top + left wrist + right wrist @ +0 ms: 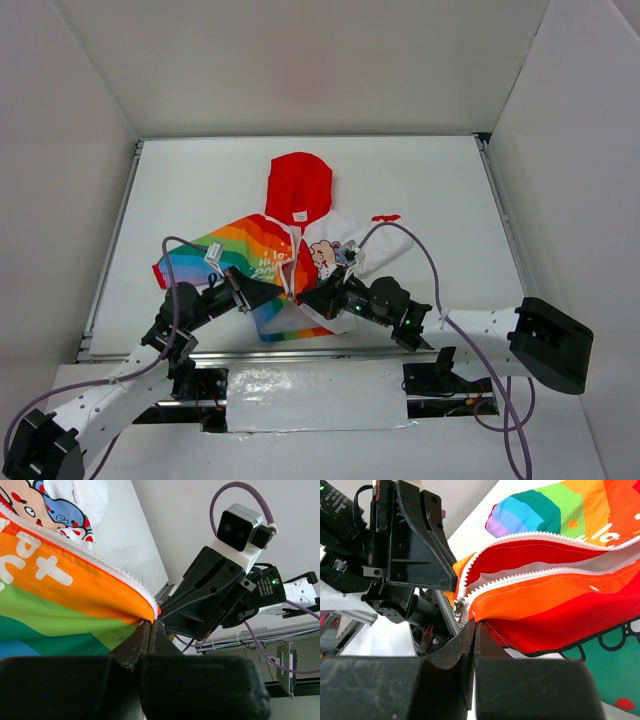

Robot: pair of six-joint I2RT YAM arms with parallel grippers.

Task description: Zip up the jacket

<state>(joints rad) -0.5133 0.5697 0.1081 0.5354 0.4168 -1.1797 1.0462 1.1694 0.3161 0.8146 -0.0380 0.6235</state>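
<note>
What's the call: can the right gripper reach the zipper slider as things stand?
Probably yes. The zipper slider hangs right beside the right gripper, nothing between. But its jaws look shut on the jacket hem, so it would need to release first.

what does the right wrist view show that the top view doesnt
Only the right wrist: the zipper slider at the bottom of the open white teeth, red lining between them. Only the top: the red hood and white sleeve. Both: the rainbow half of the jacket, with left gripper shut on its bottom edge and right gripper on the other half's.
</note>
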